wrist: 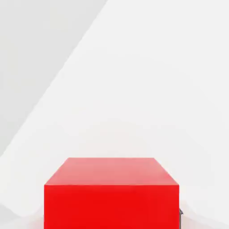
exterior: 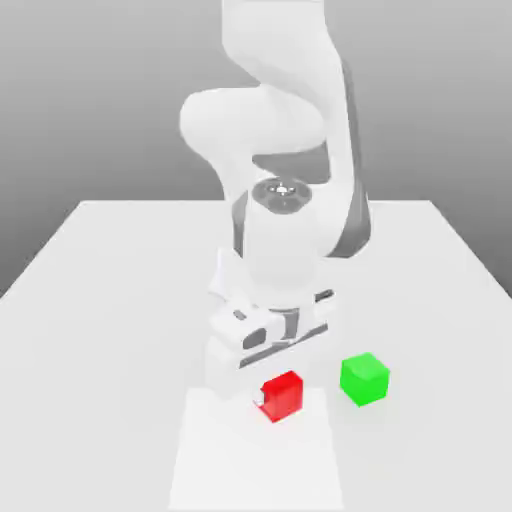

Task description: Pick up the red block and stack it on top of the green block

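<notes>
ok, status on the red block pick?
Hand shut on red block, low over the white patch. Green block apart, toward the exterior view's right, nothing on top. Nothing seen in the way.

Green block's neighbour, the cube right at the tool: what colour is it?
Bright red; the cube shows best in the hand view.

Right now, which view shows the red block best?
The hand view: the red block looms large there, two of its faces plain, though cut off by the picture's edge. The exterior view has it small, under the gripper, with the green block nearby.
</notes>
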You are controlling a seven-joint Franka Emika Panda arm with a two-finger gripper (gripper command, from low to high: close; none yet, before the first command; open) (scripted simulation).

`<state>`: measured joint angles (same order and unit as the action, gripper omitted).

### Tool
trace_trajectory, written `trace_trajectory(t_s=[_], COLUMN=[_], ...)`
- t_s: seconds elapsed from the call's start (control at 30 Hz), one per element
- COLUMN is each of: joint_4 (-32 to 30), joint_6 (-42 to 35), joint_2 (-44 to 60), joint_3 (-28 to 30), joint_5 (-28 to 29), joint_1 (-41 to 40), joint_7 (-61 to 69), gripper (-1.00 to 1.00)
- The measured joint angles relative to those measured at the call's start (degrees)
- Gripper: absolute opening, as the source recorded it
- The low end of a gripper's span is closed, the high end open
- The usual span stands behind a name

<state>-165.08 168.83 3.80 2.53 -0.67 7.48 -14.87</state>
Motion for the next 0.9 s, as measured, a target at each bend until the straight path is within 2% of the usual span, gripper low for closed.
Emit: trace_trajectory(t_s=[0.2,0.53,0.8,0.83,0.9], joint_4=[-1.46,-2.92,-2.50,-2.45,-2.45], joint_6=[-8.40,-15.03,-2.20,-0.89,-0.89], joint_2=[-9.86,-17.92,-4.66,-3.30,-3.30], joint_3=[-0.96,-5.63,-5.95,-5.94,-5.94], joint_5=[1.18,-1.06,0.32,0.79,0.79], joint_1=[2.37,16.65,18.04,17.84,17.59], joint_7=[2.37,20.35,21.27,20.94,20.94], gripper=[-1.00,-1.00,-1.00,1.00,1.00])
